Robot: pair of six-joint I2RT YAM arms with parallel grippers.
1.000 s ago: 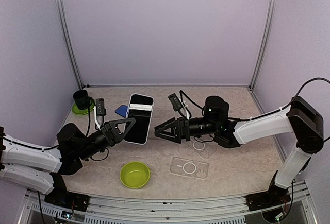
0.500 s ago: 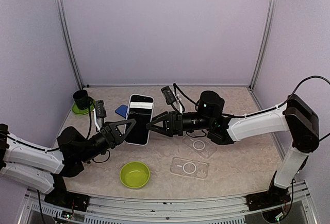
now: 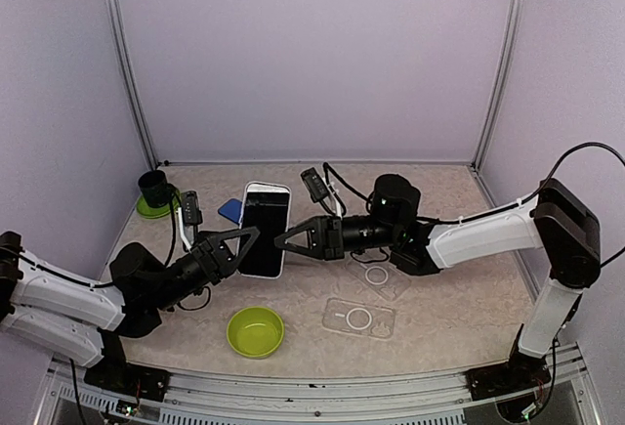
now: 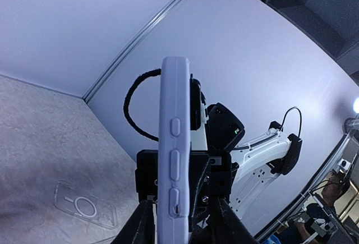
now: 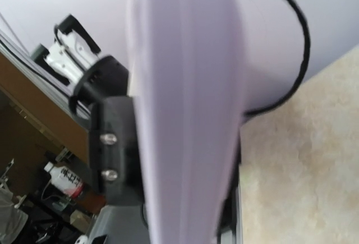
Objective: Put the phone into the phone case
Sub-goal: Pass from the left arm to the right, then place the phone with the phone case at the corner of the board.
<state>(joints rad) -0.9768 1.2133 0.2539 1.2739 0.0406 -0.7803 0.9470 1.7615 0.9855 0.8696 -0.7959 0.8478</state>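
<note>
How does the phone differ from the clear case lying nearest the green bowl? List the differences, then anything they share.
The phone is held up above the table; the clear case lies flat on it. The phone is opaque, with a dark screen and white rim; the clear case is see-through, with a ring marking. Both are rounded rectangles of similar outline.

The beige table (image 3: 459, 200) bears 2 clear phone cases (image 3: 359, 318) and a green bowl (image 3: 256, 332). A green saucer (image 3: 146, 210) sits far left.
</note>
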